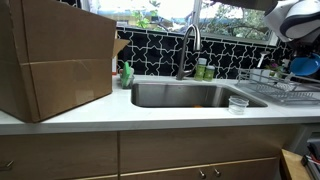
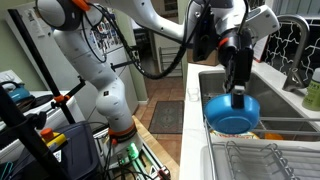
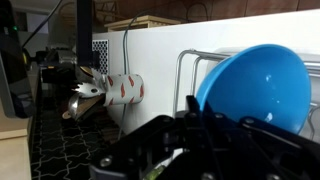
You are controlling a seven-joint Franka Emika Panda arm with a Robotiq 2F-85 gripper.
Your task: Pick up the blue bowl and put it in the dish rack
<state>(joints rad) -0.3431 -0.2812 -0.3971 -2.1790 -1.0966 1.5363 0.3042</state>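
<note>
The gripper (image 2: 238, 96), closed on the blue bowl's (image 2: 230, 114) rim, holds it tilted below itself, above the dish rack (image 2: 268, 160), apparently for lowering.

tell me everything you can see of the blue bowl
The blue bowl is small, round, shallow, bright blue and plastic-looking, with nothing visible inside. The gripper pinches its rim with its fingers, holding it tilted in the air above the dish rack, apparently touching nothing else.
</note>
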